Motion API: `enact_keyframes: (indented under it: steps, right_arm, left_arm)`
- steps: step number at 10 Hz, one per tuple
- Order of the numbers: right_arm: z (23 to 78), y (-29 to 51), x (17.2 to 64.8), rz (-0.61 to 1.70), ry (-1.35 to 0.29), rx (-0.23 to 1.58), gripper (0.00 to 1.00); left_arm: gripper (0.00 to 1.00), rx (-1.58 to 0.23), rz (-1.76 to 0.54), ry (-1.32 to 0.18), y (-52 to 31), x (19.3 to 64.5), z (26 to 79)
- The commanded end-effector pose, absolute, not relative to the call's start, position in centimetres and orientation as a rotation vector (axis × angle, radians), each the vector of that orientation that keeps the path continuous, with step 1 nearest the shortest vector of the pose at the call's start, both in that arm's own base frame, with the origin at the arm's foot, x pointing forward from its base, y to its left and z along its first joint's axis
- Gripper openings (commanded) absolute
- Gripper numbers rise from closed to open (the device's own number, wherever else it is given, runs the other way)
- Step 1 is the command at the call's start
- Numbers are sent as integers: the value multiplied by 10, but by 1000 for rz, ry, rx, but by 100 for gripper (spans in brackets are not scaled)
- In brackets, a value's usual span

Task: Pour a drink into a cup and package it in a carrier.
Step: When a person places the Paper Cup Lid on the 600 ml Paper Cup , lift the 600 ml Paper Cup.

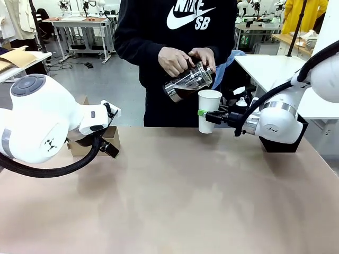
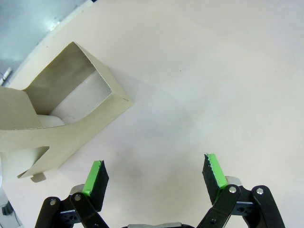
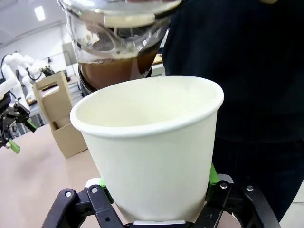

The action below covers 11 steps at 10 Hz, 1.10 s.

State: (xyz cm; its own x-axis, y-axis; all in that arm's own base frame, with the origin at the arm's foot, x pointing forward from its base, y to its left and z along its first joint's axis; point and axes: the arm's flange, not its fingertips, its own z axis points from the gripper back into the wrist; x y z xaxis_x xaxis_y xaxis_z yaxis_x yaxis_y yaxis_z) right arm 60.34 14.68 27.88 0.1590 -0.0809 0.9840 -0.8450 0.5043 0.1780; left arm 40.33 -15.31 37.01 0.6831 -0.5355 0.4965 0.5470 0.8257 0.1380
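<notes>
My right gripper (image 1: 205, 114) is shut on a white paper cup (image 1: 208, 110) and holds it upright above the table's far edge. A person's hands tilt a clear glass jug (image 1: 186, 83) over the cup's rim, and the dark brown drink (image 1: 183, 93) pools toward the jug's base. The right wrist view shows the cup (image 3: 152, 156) between my gripper (image 3: 156, 184) pads, empty inside as far as I can see, with the jug (image 3: 118, 28) and drink (image 3: 114, 71) just above. The brown cardboard carrier (image 1: 110, 138) stands at the left, partly behind my left arm. My left gripper (image 2: 154, 175) hangs open beside the carrier (image 2: 71, 109).
A black box (image 1: 303, 138) sits behind my right arm at the table's right edge. The person (image 1: 175, 32) stands close at the far side. My bulky left arm (image 1: 37, 116) fills the near left. The beige tabletop (image 1: 175, 196) stretches bare across the middle and front.
</notes>
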Motion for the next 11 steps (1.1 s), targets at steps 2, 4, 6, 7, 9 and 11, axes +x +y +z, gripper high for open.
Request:
enact_keyframes:
  steps: [2,4,6,7,9,11]
  right_arm:
    - [281,151,602,654,-1313,903,80]
    - [281,151,602,654,-1313,903,80]
    - [281,151,602,654,-1313,903,80]
    - [281,151,602,654,-1313,903,80]
    - [281,151,602,654,-1313,903,80]
    - [281,151,602,654,-1313,903,80]
  left_arm:
    - [100,-25,-605,-550,-152,403,370]
    - [100,-25,-605,-550,-152,403,370]
    - [100,-25,-605,-550,-152,403,370]
    - [100,-25,-605,-550,-152,403,370]
    - [100,-25,-605,-550,-152,403,370]
    - [100,-25,-605,-550,-152,403,370]
